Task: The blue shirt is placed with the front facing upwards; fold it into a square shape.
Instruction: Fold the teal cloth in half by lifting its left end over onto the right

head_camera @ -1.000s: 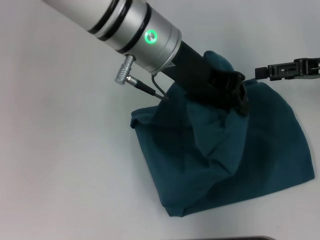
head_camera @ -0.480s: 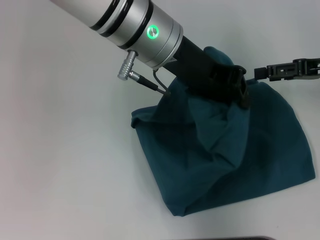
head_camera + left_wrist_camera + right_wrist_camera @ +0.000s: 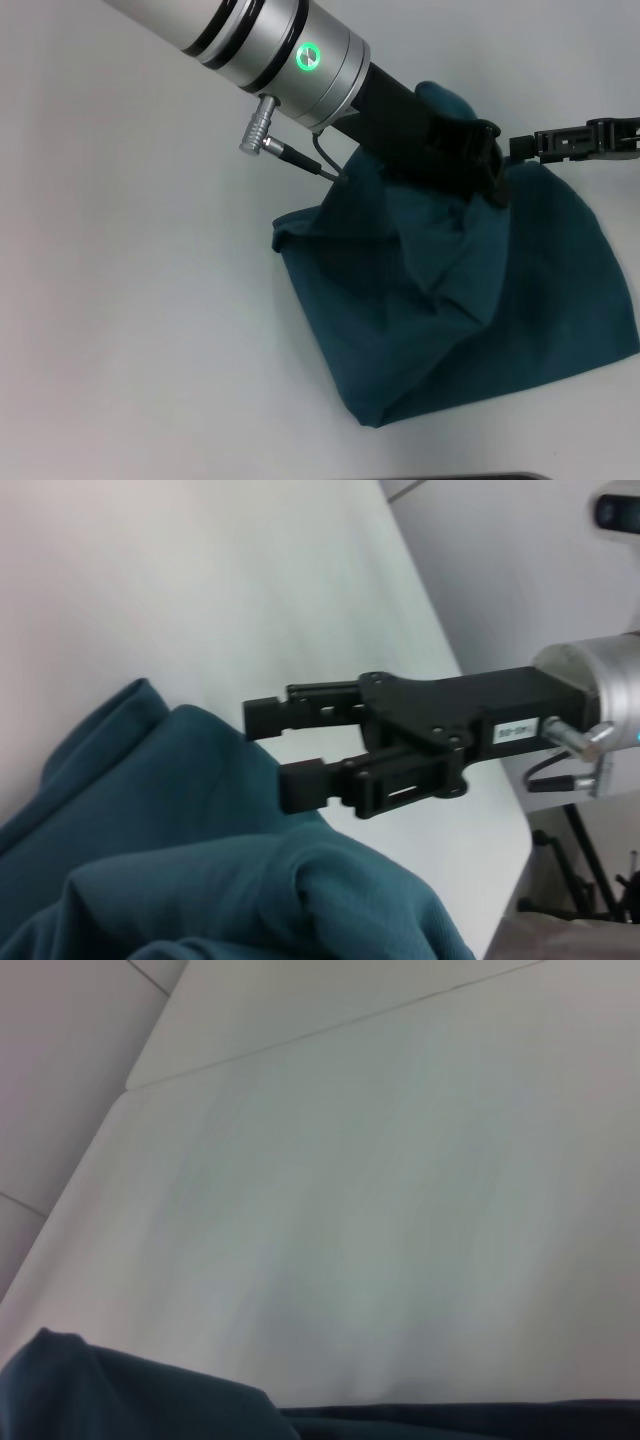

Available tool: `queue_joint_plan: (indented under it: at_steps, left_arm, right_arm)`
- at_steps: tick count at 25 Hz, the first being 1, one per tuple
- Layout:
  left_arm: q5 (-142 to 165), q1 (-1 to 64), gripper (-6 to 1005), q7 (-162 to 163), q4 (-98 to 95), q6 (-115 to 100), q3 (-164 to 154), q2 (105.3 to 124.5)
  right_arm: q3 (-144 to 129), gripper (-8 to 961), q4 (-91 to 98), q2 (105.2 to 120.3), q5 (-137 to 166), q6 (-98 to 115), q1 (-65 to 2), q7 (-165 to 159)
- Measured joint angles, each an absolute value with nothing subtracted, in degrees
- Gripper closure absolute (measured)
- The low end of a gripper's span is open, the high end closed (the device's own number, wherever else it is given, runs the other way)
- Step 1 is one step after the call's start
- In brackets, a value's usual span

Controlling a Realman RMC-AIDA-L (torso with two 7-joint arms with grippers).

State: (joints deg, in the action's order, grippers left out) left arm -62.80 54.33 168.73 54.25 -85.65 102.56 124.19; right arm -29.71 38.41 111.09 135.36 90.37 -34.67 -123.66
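Blue shirt [image 3: 450, 310] lies bunched in a rough folded bundle on the white worktop [image 3: 130, 300], not yet square. Left gripper [image 3: 480, 165] pinches a raised fold near its far edge. Right gripper [image 3: 275, 750] hovers beside, wide open, empty. Flattening remains.

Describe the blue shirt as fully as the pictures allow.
The blue shirt is dark teal, soft matte cloth, bunched into a rough folded bundle on the white table. No lettering, collar or label shows. Its near edges lie flat; its far side rises in a creased peak under the left gripper, which appears to be lifting it, though the jaws are hidden. The right gripper, jaws wide open, sits just beside the far edge and holds no cloth.
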Motion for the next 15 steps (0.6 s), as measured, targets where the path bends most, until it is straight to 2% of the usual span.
queue_joint_plan:
  at_steps: [6, 15]
  left_arm:
    - [-65.8, 53.9, 907, 163.5, 51.1, -85.8, 104.2, 124.05]
    - [-66.6, 52.6, 755, 162.7, 52.1, -85.4, 107.1, 124.14]
  right_arm:
    - [-29.7, 68, 38.4, 111.09, 135.4, 90.3, -34.5, -123.6]
    - [-29.8, 68, 38.4, 111.08, 135.4, 90.3, -34.4, -123.7]
